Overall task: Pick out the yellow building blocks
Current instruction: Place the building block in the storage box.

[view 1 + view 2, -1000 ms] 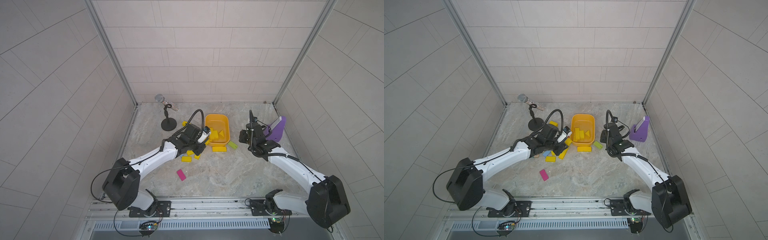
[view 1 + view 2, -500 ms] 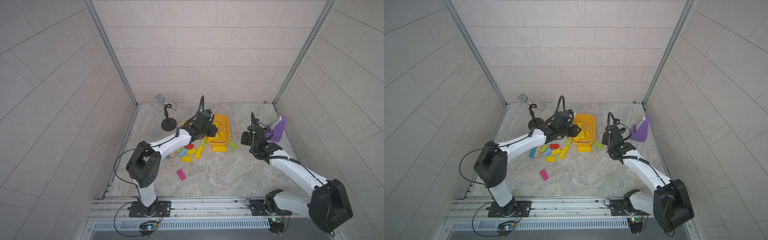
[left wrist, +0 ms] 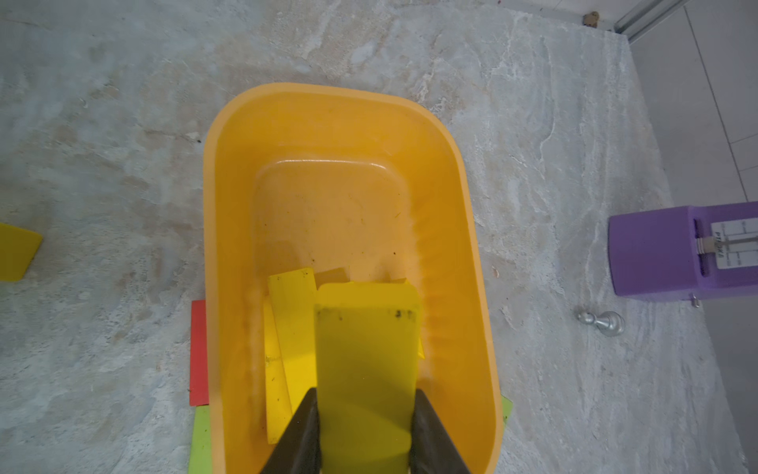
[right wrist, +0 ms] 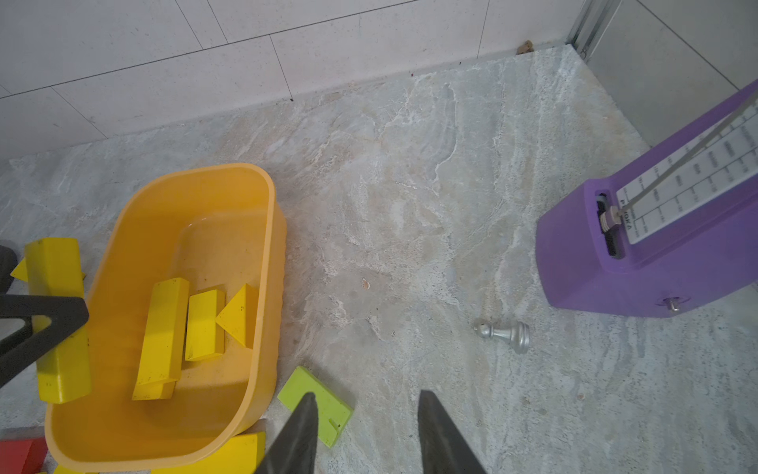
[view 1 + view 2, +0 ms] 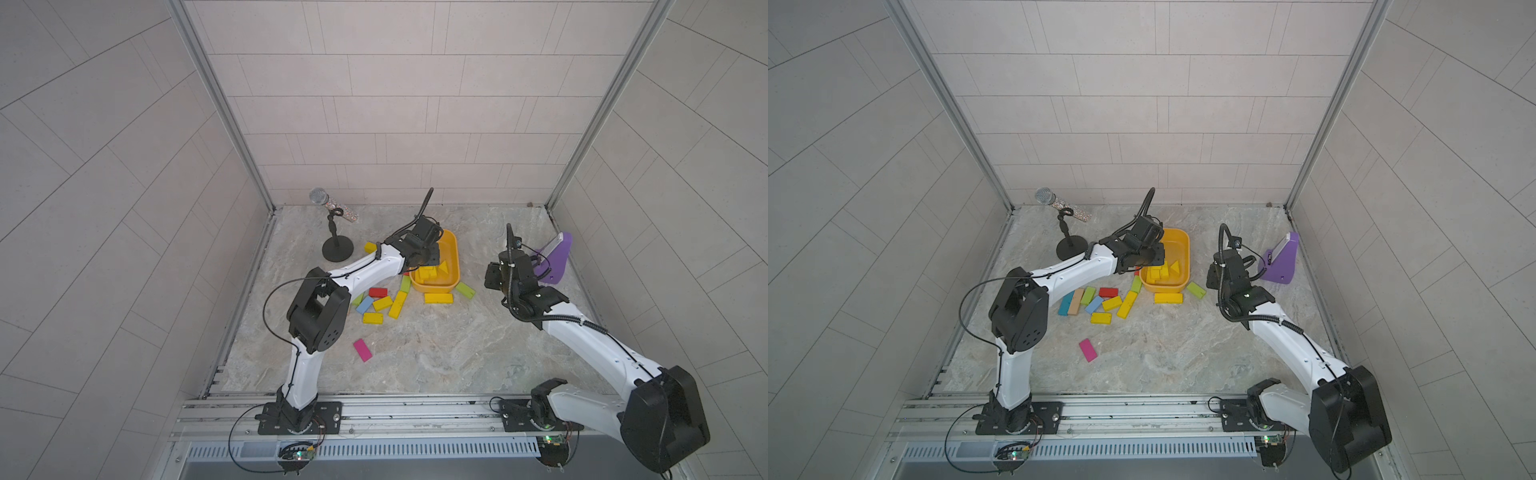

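Release step, by my reading. Left gripper point(image 3: 365, 396) pinching yellow block point(image 3: 367, 353) by long sides, block jutting ahead of fingertips, hanging over orange tub point(image 3: 451, 172). Other yellow blocks point(image 4: 162, 336) lie in tub, beneath held one. Advice: lower toward tub floor before letting go, and aim at bare floor ahead of tips so bar can't bounce out. Right gripper point(image 4: 365, 400) spread, empty, lime-green bar point(image 4: 320, 404) under one fingertip. Loose yellow bars point(image 5: 438, 297) wait outside tub, behind left gripper.
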`<state>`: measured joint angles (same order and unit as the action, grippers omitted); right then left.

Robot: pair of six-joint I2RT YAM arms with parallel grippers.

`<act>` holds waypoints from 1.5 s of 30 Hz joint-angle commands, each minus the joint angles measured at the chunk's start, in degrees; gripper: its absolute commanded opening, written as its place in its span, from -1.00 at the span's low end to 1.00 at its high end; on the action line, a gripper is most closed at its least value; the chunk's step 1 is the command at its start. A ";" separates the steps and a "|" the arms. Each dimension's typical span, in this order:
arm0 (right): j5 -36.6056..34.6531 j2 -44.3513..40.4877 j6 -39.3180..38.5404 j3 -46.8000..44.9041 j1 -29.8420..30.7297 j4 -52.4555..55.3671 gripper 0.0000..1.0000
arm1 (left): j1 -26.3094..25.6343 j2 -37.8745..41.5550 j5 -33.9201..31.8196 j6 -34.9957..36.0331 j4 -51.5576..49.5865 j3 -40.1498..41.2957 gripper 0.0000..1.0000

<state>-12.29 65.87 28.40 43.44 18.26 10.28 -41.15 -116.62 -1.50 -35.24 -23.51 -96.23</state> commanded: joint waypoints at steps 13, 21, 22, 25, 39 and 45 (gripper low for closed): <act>-1.68 -3.41 -1.90 -1.69 -1.03 2.27 -0.16 | -3.02 -10.50 -4.71 -2.12 -6.61 -11.21 -1.00; -1.50 -4.51 -1.52 -2.61 -1.17 2.90 -0.16 | -3.35 -15.08 -11.07 -3.67 -9.06 -15.05 -1.00; -1.50 -4.60 -1.42 -2.74 -1.19 2.86 -0.16 | -3.49 -15.29 -11.76 -3.62 -9.34 -15.46 -1.00; -1.42 -4.63 -1.27 -2.92 -1.21 2.86 -0.16 | -3.88 -16.22 -13.27 -2.54 -9.97 -16.52 -1.00; -1.42 -4.87 -0.98 -2.66 -1.21 2.90 -0.16 | -4.95 -17.07 -13.13 -1.50 -11.33 -16.81 -0.70; -1.68 -5.90 -0.29 -3.34 -1.21 2.99 -0.16 | -5.10 -17.02 -13.72 -1.76 -11.90 -16.02 -0.70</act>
<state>-12.91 61.41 27.14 40.88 17.23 12.36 -45.84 -132.70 -13.43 -36.84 -33.95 -111.96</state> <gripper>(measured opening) 0.421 0.332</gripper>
